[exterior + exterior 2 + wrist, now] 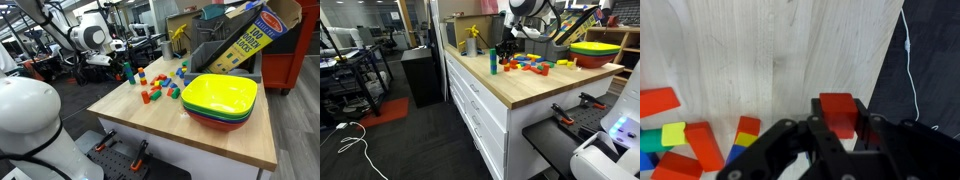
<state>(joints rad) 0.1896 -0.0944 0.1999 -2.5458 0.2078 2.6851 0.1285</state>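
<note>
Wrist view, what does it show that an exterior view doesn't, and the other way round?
Only the wrist view: the pincer shut on a red block, up close. Only an exterior view: stacked bowls, a blocks box and the arm. Both: the wooden table, loose coloured blocks and a white cable.

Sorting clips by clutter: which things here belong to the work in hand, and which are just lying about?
In hand: gripper, shut on the red block.
Lying about: loose coloured blocks, teal cylinder, stacked bowls, block box.
</note>
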